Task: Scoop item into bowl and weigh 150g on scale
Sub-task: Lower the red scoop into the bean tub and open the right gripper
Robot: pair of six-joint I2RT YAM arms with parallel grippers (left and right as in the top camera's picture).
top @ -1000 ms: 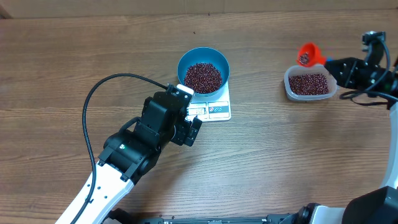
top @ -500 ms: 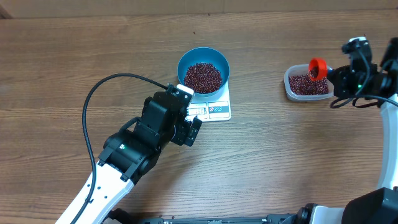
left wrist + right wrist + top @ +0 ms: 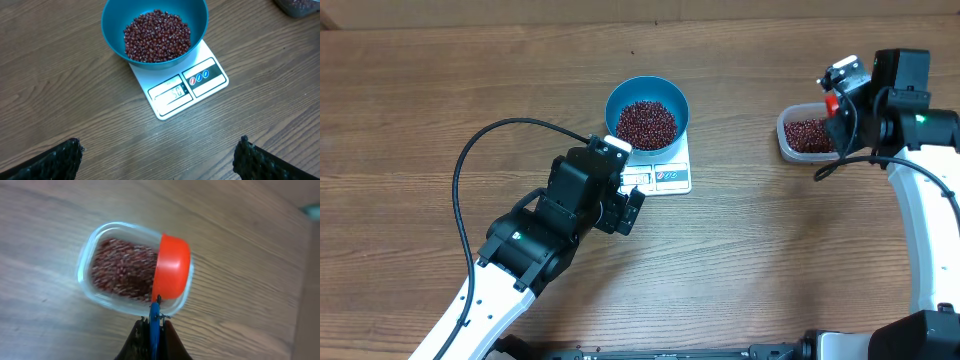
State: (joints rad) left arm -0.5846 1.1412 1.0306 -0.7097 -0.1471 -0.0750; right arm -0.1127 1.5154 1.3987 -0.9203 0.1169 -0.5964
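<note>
The blue bowl (image 3: 647, 112) (image 3: 154, 30) stands on the white scale (image 3: 660, 172) (image 3: 186, 87) and holds a heap of dark red-brown beans (image 3: 646, 123) (image 3: 157, 36). My left gripper (image 3: 625, 205) (image 3: 159, 157) hovers just in front of the scale, open and empty. My right gripper (image 3: 840, 105) (image 3: 153, 325) is shut on the blue handle of the red scoop (image 3: 171, 273) (image 3: 832, 103). The scoop hangs over the right end of a clear tub (image 3: 813, 134) (image 3: 105, 270) holding more beans (image 3: 120, 272). In the right wrist view I see only its underside.
The left arm and its black cable (image 3: 470, 170) cover the lower left of the wooden table (image 3: 770, 250). The right arm (image 3: 920, 190) runs down the right edge. A single dark speck (image 3: 632, 54) lies behind the bowl.
My right gripper turned with the red scoop above the tub. The left arm, bowl and scale stayed still.
</note>
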